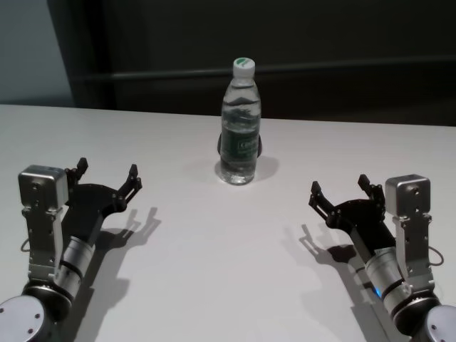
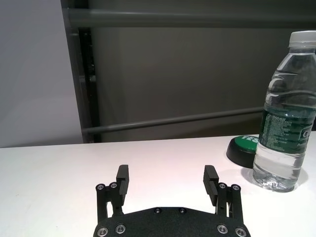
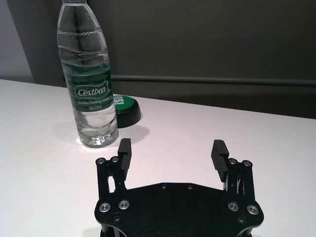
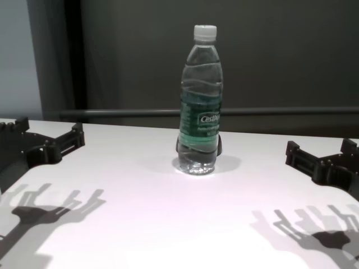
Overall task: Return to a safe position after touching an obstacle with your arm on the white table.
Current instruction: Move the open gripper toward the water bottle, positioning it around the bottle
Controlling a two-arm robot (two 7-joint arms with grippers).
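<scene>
A dark wall with a grey rail stood behind the white table. The left gripper and right gripper hovered low over it near the robot, each spread wide and holding nothing, apparently drawn back so neither arm crowded the bottle. The bottle stood upright ahead of and between them, well apart from both, with a green-topped puck just behind it. It was tall, clear and water-filled, with a white cap and a dark green label with white lettering.
</scene>
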